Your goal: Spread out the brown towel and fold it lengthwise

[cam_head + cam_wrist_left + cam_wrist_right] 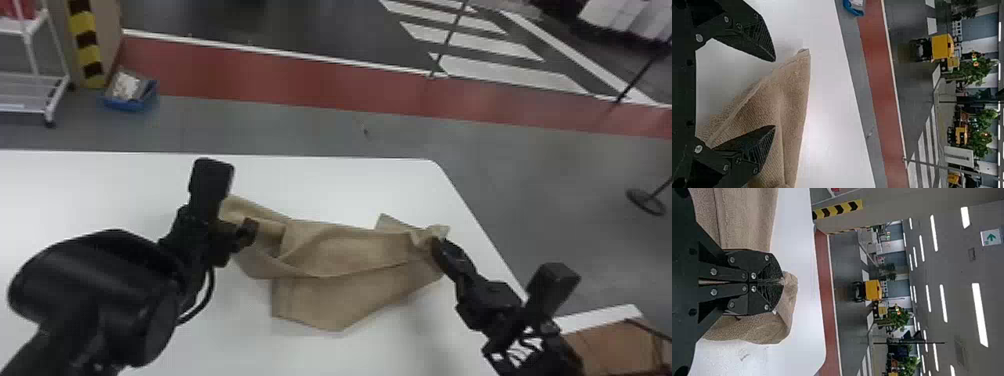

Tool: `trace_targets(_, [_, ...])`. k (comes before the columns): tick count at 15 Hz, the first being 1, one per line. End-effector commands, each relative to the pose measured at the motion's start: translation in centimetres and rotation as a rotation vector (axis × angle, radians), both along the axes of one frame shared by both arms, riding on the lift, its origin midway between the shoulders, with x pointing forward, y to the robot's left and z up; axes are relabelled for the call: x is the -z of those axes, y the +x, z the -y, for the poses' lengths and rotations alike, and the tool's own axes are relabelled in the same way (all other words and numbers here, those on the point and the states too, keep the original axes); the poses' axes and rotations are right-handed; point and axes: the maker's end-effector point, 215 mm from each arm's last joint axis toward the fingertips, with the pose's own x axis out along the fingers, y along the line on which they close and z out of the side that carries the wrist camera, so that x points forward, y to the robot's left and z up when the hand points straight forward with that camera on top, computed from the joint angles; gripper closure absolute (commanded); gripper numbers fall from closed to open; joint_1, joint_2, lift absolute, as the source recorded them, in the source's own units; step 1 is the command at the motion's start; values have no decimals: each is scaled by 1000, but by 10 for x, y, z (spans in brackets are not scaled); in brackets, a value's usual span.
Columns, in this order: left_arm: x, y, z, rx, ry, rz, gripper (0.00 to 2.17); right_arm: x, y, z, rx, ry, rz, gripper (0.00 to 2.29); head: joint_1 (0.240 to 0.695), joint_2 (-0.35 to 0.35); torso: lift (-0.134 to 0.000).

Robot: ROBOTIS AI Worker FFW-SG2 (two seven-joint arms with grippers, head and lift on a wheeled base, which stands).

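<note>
Nearest, brown towel (pixel 320 302): its near flap comes down to a blunt point on the worktop (pixel 325 185); we see a plain tan weave, with long creases running across the middle.
Handling: we judge it light, soft and floppy, nothing fragile; it should grip well, yet a small pinch will let the rest sag and bunch.
Right gripper (pixel 782 282): closed tight on a bunched bit of the towel at its right end, a small fold puffing out past the tips.
Middle folds: the cloth doubles over itself, so we cannot tell how many layers lie there.
Left gripper (pixel 775 94): fingers wide apart at the towel's left end, nothing pinched between them.
Left corner (pixel 803 56): a narrow tip poking beyond those fingers, with a thicker seam along one side; we would take hold here, just in from the tip, catching one layer.
Far edge: uneven, a small peak sticking up near the right end; we think it needs drawing out flat before any lengthwise fold.
</note>
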Motion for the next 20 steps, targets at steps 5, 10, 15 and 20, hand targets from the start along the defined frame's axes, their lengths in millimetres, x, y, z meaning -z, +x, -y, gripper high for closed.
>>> trace_targets(5, [14, 2, -4, -2, 47, -16, 390, 0, 4, -2, -4, -1, 1, 1480, 695, -350, -124])
trace_targets(10, [24, -6, -9, -3, 75, -46, 1538, 1, 7, -1, -1, 3, 2, 1480, 695, -350, -124])
trace_targets(15, [-4, -16, -8, -10, 12, 4, 1713, -7, 9, 0, 0, -5, 24, 1480, 695, -350, -124])
trace_targets(20, [-71, -30, -53, -65, -78, 112, 1713, -70, 9, -4, -15, -43, 115, 1480, 695, -350, -124])
